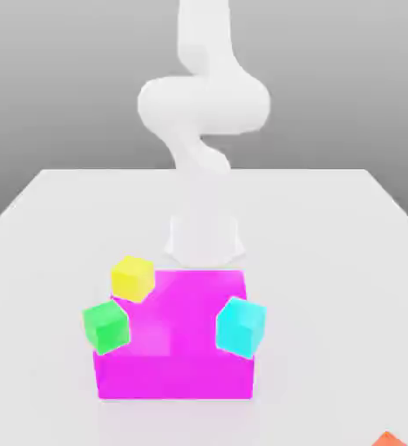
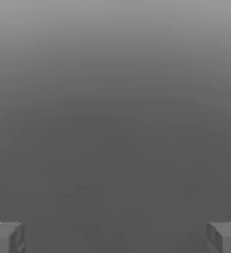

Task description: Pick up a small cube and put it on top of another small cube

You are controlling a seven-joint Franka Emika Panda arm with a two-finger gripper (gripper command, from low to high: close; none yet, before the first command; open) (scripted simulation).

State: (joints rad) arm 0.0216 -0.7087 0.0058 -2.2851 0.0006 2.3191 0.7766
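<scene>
- My exterior view looks down at a slant over the table [image 1: 329,287], facing the arm's base [image 1: 205,235] from across the magenta block [image 1: 177,318].
- It stands far enough back that I get the block whole and much of the arm [image 1: 203,104], whose upper end runs out of the picture's top edge.
- My hand view looks out past the gripper [image 2: 115,238] from very close, facing a plain grey expanse.
- I can't match any part of the scene between the two views.
</scene>
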